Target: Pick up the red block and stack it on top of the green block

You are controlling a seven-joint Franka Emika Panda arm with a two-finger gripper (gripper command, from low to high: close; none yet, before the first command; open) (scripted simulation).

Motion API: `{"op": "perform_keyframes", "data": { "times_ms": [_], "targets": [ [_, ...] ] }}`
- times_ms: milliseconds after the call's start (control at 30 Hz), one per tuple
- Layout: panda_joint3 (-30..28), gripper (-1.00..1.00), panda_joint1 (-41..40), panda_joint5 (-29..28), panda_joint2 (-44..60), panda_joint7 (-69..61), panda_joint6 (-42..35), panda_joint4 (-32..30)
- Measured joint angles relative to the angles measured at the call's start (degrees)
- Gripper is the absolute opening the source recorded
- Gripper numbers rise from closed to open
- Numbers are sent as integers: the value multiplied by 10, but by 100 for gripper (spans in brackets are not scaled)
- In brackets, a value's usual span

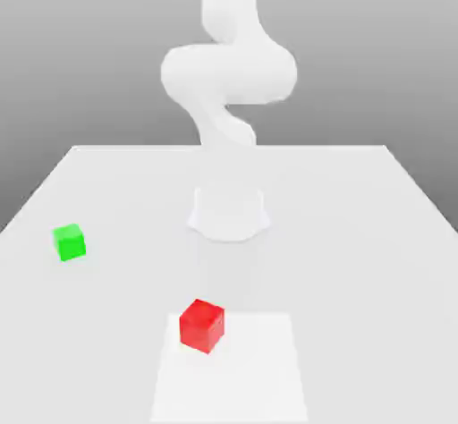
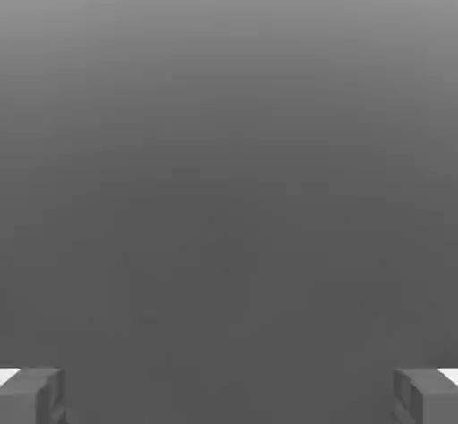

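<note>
The red block [image 1: 201,325] rests on the white table [image 1: 358,234], taken here as the landmark for everything else; it sits turned a little so that one corner faces the camera, on a paler square patch [image 1: 259,368] of the tabletop, close to that patch's edge on the exterior view's left; the green block [image 1: 69,241] lies well apart from the red block, farther back on the table and toward the exterior view's left, alone on bare surface; neither block touches the other or anything but the table; the white arm [image 1: 228,73] rises from its round base [image 1: 229,214], which stands behind the red block, farther from the camera and a little toward the exterior view's right of it; the arm curves upward and out of the frame, high above the red block; in the hand view the gripper [image 2: 229,395] has its two grey fingertips [image 2: 31,395] standing at opposite edges of the picture, spread wide and released, with plain grey background between them; the fingers grasp nothing, and no block lies between them; how the red block lies relative to the fingers cannot be told beyond this, since it sits untouched on the table.
</note>
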Motion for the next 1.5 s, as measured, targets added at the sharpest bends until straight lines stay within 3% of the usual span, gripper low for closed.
{"op": "perform_keyframes", "data": {
  "times_ms": [567, 800, 833, 1067, 1300, 1500],
  "targets": [
    [20, 0, -75, 2, 361, 174, 244, -269],
    [7, 0, -70, -12, 513, 196, 370, -269],
    [4, -100, -67, -11, 531, 195, 385, -267],
    [3, -100, -66, -15, 534, 199, 389, -266],
    [11, -100, -70, 1, 405, 187, 278, -285],
    [-63, -100, -206, -44, 351, 308, 238, -296]
  ]
}}
